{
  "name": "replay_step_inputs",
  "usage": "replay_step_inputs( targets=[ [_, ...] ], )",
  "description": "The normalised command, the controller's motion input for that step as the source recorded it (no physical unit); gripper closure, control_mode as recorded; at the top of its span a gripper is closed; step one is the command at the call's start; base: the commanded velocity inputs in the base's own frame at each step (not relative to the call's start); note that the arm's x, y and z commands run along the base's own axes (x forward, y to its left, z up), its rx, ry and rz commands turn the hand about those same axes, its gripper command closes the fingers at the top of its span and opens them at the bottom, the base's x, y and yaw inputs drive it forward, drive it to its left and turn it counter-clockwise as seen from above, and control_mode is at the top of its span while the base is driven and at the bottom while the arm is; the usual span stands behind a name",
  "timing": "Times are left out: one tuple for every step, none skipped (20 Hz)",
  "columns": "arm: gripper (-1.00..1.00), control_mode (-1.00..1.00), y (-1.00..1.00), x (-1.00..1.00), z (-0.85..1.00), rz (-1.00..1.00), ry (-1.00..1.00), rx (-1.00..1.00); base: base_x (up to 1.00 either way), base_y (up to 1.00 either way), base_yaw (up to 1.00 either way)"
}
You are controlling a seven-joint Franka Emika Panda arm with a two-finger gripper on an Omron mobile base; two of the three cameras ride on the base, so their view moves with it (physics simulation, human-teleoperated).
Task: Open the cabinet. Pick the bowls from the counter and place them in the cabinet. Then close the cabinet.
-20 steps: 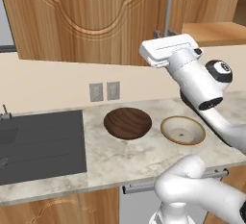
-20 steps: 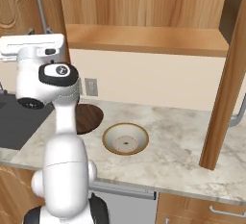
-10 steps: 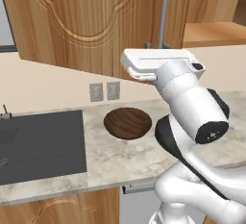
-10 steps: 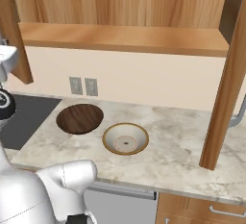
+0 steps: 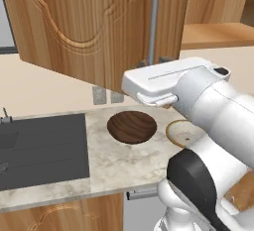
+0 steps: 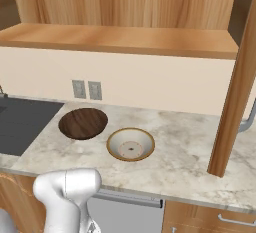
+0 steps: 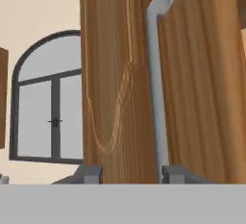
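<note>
A cream-walled kitchen holds the carved warm-brown cabinet (image 5: 84, 27), its doors swung out over the veined marble counter (image 6: 180, 159), where the dark wooden bowl (image 6: 83, 123) and tan speckled bowl (image 6: 131, 144) sit mid-counter, while the gripper (image 7: 130, 174) straddles the grey handle (image 7: 157, 83), jaws parted, clasping nothing.

Glossy white rounded arm (image 5: 218, 111) with dark joint caps (one large, near the base) and a flat white hand.

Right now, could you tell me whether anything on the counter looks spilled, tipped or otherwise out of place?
Nothing stands out. The dark wooden bowl and the tan speckled bowl both sit upright on the marbled counter, side by side, with no spill visible. The left cabinet door is swung open.
</note>
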Motion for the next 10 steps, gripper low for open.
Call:
replay_step_inputs(
  targets=[
    [-1.00,-1.00,-0.64,-1.00,0.10,0.19,-0.18,0.00,0.00,0.00,0.00],
    [-1.00,-1.00,-0.59,-1.00,0.14,0.17,-0.21,0.00,0.00,0.00,0.00],
    [-1.00,-1.00,-0.62,-1.00,0.15,0.16,-0.21,0.00,0.00,0.00,0.00],
    [-1.00,-1.00,-0.71,-1.00,0.12,0.14,-0.20,0.00,0.00,0.00,0.00],
    [-1.00,-1.00,-0.97,-1.00,0.04,0.14,-0.16,0.00,0.00,0.00,0.00],
    [-1.00,-1.00,-0.94,-1.00,0.06,0.13,-0.15,0.00,0.00,0.00,0.00],
    [-1.00,-1.00,-1.00,-0.80,0.09,0.13,-0.08,0.00,0.00,0.00,0.00],
    [-1.00,-1.00,-0.99,-0.08,0.04,0.11,0.00,0.00,0.00,0.00,0.00],
    [-1.00,-1.00,-1.00,0.00,0.00,0.10,0.00,0.00,0.00,0.00,0.00],
    [-1.00,-1.00,-1.00,0.00,0.00,0.09,0.00,0.02,0.00,0.00,0.00]
  ],
)
